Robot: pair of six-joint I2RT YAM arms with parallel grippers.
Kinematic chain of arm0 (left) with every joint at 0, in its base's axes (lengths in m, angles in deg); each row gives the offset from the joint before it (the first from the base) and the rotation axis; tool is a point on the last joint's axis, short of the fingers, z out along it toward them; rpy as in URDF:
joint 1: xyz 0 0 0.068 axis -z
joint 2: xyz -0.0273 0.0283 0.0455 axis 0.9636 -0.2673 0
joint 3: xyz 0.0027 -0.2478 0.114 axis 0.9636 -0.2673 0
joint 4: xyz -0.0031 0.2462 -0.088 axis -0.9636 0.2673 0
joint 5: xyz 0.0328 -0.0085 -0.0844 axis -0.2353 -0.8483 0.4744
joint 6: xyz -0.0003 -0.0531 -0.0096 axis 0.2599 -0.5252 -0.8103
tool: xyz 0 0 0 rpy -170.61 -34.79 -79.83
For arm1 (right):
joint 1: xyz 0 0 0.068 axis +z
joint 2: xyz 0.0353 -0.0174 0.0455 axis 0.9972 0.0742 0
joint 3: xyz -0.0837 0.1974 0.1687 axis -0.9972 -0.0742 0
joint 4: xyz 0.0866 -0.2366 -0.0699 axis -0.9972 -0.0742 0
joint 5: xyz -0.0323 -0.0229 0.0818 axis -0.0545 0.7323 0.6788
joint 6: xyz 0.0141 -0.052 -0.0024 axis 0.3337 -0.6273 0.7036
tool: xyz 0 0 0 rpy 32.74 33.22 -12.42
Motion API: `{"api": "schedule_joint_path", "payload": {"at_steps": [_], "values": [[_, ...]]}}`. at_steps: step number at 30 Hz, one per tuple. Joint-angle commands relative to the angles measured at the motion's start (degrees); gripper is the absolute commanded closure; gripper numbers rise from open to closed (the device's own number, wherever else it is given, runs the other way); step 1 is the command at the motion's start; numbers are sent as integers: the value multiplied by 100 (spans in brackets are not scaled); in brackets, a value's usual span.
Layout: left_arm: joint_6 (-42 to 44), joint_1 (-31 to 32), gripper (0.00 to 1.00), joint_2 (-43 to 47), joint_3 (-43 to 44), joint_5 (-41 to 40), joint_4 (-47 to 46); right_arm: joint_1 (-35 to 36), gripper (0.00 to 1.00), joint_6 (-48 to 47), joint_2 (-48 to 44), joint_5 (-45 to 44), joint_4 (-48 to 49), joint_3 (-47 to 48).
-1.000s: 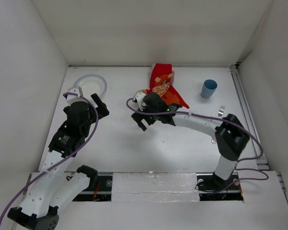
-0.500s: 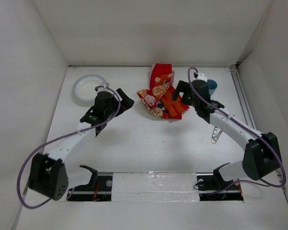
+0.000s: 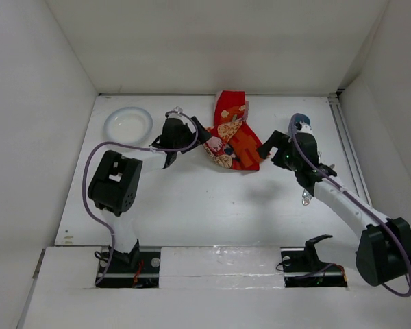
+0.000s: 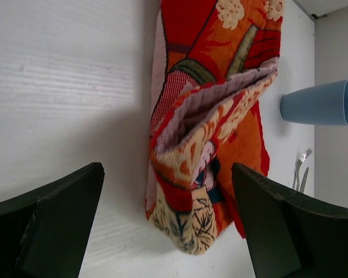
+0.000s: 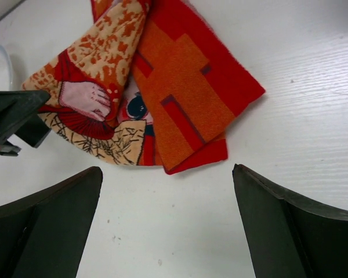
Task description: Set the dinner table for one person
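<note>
At opposite edges of the cloth (image 3: 234, 137), left gripper (image 4: 167, 171) and right gripper (image 5: 167, 169) hover, jaws wide.

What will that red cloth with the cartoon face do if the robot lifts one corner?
It would probably droop and unfold: the red cloth lies crumpled, with soft folds gaping open. It looks thin, so likely light. Pushed, it would probably bunch up rather than slide, since its weave looks fuzzy.

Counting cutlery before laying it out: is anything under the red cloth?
Nothing shows. The cloth lies bunched on the table; its open fold shows only pink lining. Whatever its flat layers cover cannot be seen. A fork lies apart, by the cup.
</note>
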Motion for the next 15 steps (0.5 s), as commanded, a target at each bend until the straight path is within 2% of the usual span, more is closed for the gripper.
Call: {"api": "schedule_joint_path", "payload": {"at_steps": [1,3,4,6,8,9,10,15], "values": [[128,18,13,-302,447,323,-668,-187,0,10,-60,233,272,-203],[128,18,17,-416,508,376,-756,-239,0,-43,-121,312,272,-343],[128,18,25,-417,508,324,-817,-240,0,-43,-182,365,272,-343],[128,18,34,-469,508,323,-817,-293,0,-96,-183,365,272,-405],[128,18,49,-469,561,323,-817,-345,0,-96,-183,365,272,-466],[128,18,62,-469,561,254,-817,-345,0,-96,-183,365,272,-466],[128,18,71,-469,561,253,-817,-345,0,-96,-183,365,272,-466],[197,70,84,-232,359,-36,-765,-345,0,-44,308,576,640,-466]]}}
